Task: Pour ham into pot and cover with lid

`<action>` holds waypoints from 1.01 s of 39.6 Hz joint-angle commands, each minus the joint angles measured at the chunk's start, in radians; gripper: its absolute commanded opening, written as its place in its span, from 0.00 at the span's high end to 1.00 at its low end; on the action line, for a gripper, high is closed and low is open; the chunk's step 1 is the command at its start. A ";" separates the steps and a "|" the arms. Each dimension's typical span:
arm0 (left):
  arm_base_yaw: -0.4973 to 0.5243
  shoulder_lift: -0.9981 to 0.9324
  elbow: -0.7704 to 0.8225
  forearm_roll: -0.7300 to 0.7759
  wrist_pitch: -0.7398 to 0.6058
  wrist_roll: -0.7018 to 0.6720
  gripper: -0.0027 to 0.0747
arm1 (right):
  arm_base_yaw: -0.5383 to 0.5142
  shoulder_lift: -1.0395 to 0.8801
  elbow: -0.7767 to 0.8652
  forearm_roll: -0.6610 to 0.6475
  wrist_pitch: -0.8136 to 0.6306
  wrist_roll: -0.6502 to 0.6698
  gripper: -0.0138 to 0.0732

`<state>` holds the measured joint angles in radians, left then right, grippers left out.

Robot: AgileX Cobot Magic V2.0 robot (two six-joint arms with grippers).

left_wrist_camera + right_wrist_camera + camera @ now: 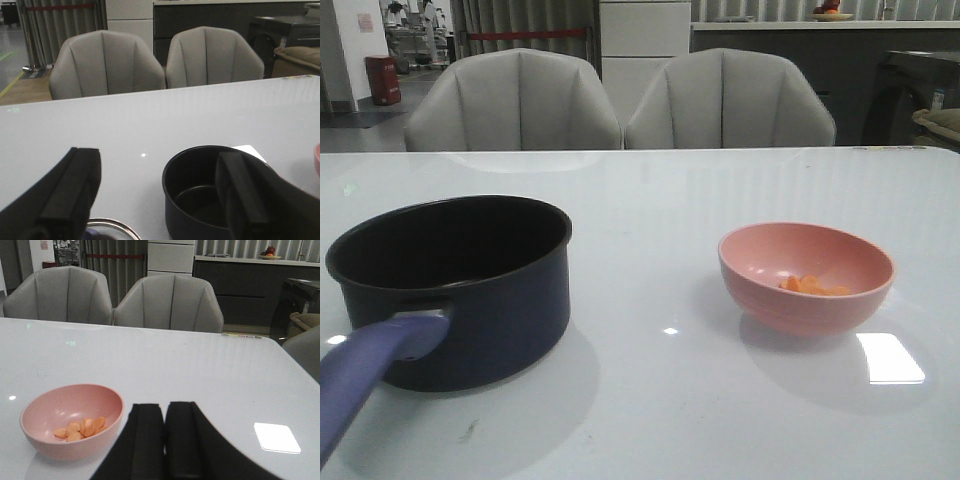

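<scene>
— Where is everything?

— The dark navy saucepan (455, 285) with its purple-blue handle sits toward the worktop's left edge, empty; the pink bowl (806, 275) holding the small orange ham pieces (812, 286) sits toward the right edge; a metal-rimmed glass lid (107, 229) barely shows below my left gripper (160, 200).

— And your jaws?

— Left spread wide, holding nothing; my right gripper (165, 440) pressed closed, empty.

— The step?

— I judge it's taking the bowl; I should open the right jaws first, pinch the near rim squarely, lift level.
</scene>
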<state>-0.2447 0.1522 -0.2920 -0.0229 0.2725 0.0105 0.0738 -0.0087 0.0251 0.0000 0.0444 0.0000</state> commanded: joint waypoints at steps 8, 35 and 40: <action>-0.057 -0.007 -0.018 -0.002 -0.099 -0.011 0.29 | 0.002 -0.019 0.004 0.017 -0.290 0.064 0.67; -0.058 -0.007 -0.018 -0.002 -0.117 -0.011 0.29 | 0.006 0.464 -0.368 0.081 0.108 0.114 0.67; -0.058 -0.007 -0.018 -0.002 -0.117 -0.011 0.29 | 0.006 0.612 -0.453 0.081 0.204 0.114 0.54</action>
<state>-0.2940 0.1332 -0.2828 -0.0229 0.2421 0.0105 0.0781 0.5121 -0.3451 0.0764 0.2767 0.1142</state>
